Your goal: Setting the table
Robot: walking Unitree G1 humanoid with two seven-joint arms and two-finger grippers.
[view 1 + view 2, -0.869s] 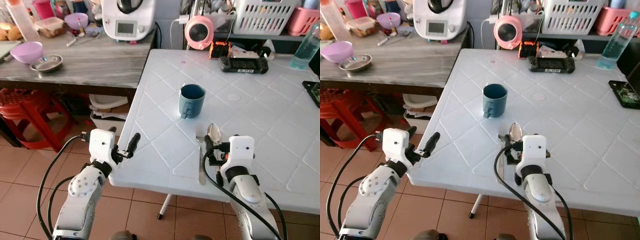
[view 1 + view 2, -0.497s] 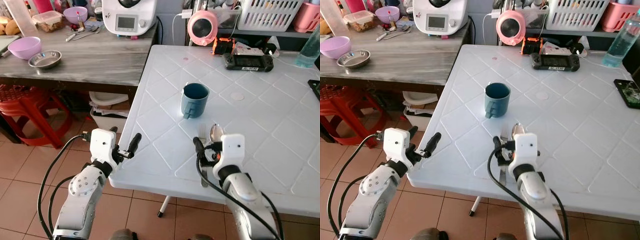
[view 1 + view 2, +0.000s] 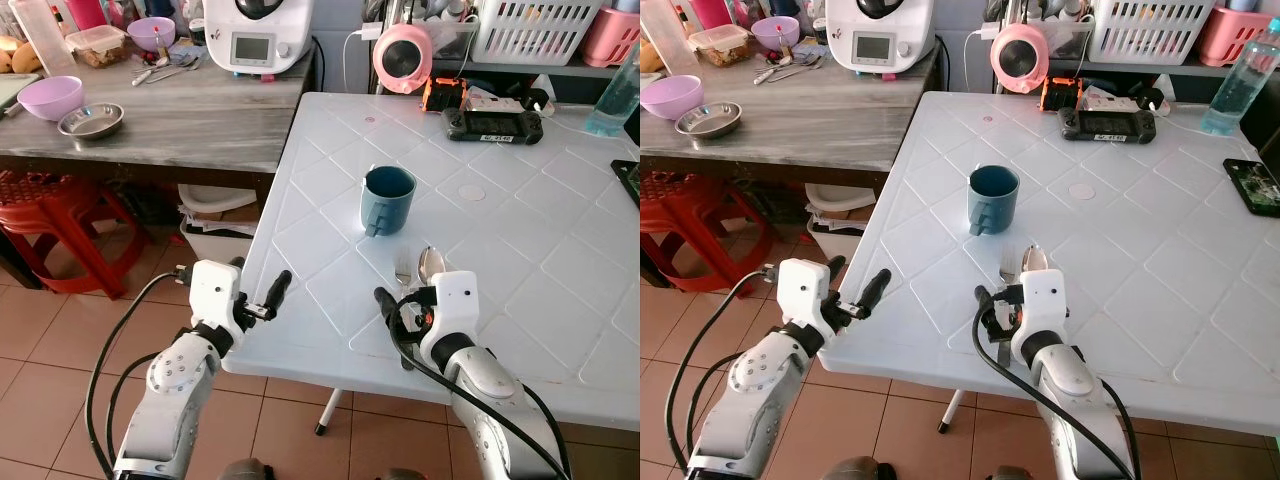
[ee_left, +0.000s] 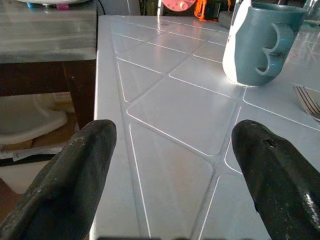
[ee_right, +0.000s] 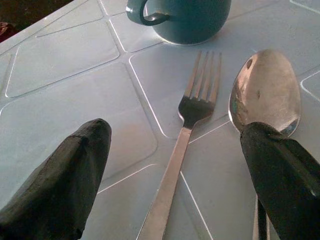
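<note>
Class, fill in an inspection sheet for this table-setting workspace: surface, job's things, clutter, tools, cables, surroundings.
Surface: white plastic table with a diamond-grid top.
Job's things: blue mug upright; fork and spoon lying side by side nearer the robot than the mug.
Clutter: black game controller, pink round device, water bottle along the far edge.
Tools: left tool open at the table's left edge; right tool open over the fork and spoon.
Cables: black cables looping off both wrists.
Surroundings: grey counter with bowls and an appliance; red stool; tiled floor.
</note>
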